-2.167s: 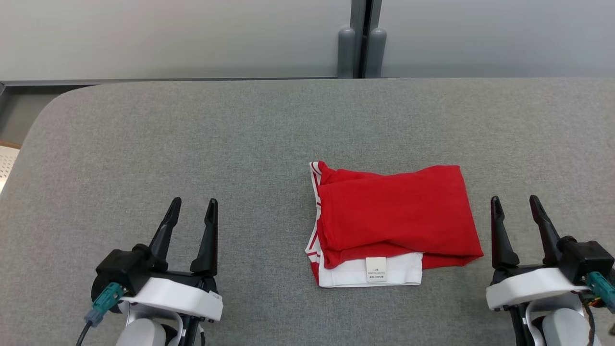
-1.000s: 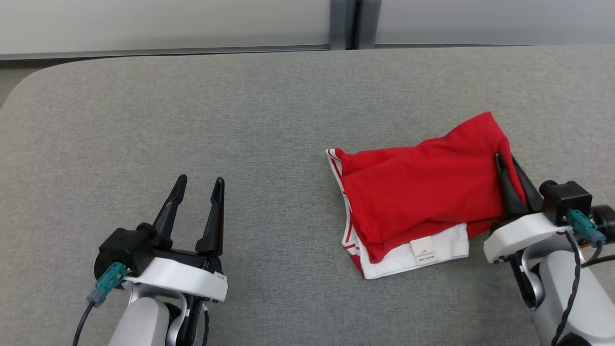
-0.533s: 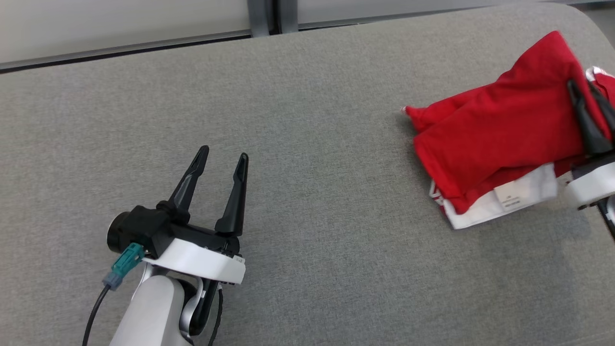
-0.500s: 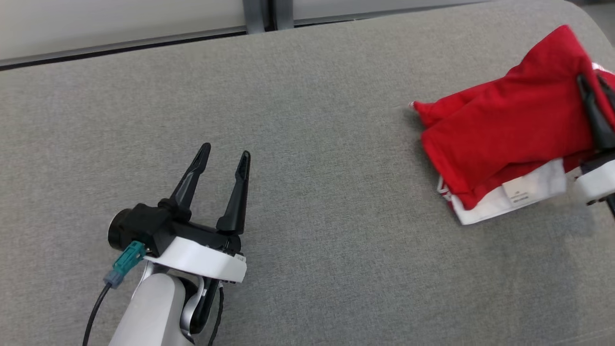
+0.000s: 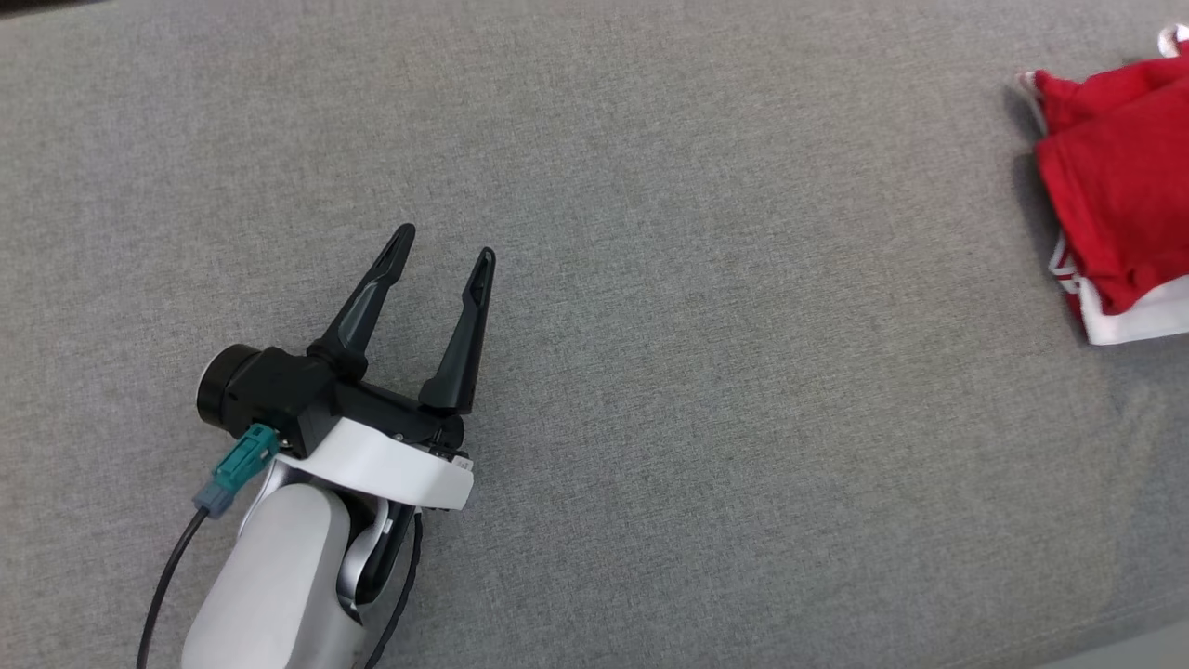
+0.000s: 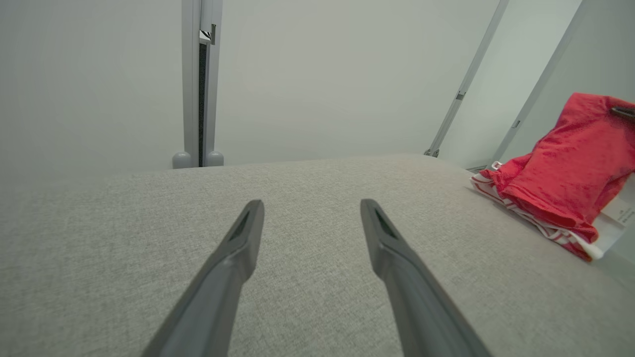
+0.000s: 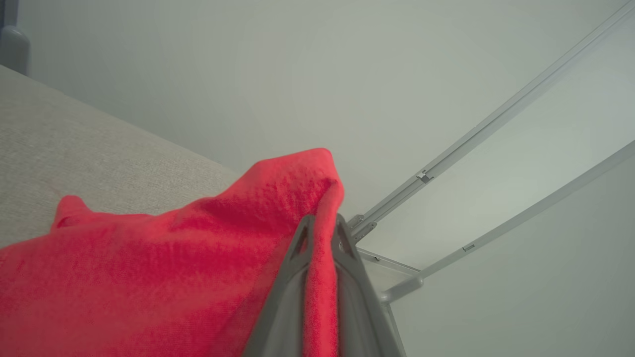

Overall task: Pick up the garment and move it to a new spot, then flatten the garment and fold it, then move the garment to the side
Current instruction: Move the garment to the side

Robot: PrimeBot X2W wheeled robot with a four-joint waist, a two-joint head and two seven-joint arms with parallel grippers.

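The garment [image 5: 1119, 186] is a folded red piece with white trim, at the far right edge of the head view on the grey padded table [image 5: 650, 279]. In the right wrist view my right gripper [image 7: 321, 223] is shut on a raised red fold of the garment [image 7: 198, 258], with cloth pinched between its two fingers. The left wrist view has the garment [image 6: 565, 178] lifted on its right side, a white label edge below it. My left gripper [image 5: 444, 243] stands open over bare table at the left, far from the cloth, nothing between its fingers [image 6: 238, 248].
The grey table surface [image 6: 297, 198] ends at a pale wall with a vertical metal post [image 6: 198, 84] behind it. A rounded far-right table corner lies beside the garment. A strip of floor [image 5: 1143, 650] shows at the lower right corner of the head view.
The head camera has swung right and down, so the wall left the picture. The right gripper has carried the garment further right and now lies outside the head view.
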